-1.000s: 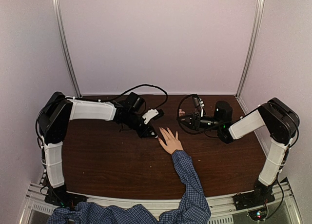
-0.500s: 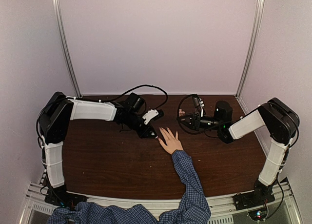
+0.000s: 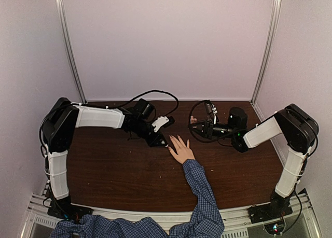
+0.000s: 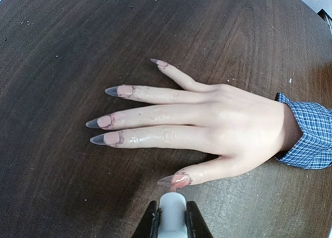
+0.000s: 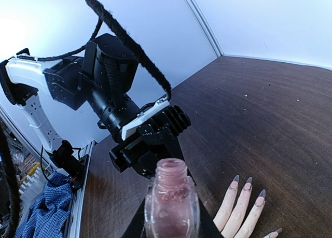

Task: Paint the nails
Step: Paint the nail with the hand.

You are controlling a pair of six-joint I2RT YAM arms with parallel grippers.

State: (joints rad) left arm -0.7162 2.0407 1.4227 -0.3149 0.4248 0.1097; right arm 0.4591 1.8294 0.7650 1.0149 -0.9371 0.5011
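All five nails [image 4: 104,122] on the hand [image 4: 228,124], flat on the worktop [image 4: 62,51], showed pink near cuticles, tips grey; coverage looked partial. Left claw [image 4: 171,217] clamped the white brush cap [image 4: 171,204] beside the thumbnail [image 4: 175,180]. Right claw [image 5: 171,220] gripped the open polish bottle [image 5: 171,196].

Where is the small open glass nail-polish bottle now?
The bottle sits bottom centre in the right wrist view, held in the right hand, left of the pale fingers.

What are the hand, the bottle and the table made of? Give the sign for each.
The hand looks like silicone or plastic, glossy: waxy sheen on its skin. The bottle seems clear glass: see-through, shiny threaded neck. The table looks like dark wood or veneer, matte: fine grain lines.
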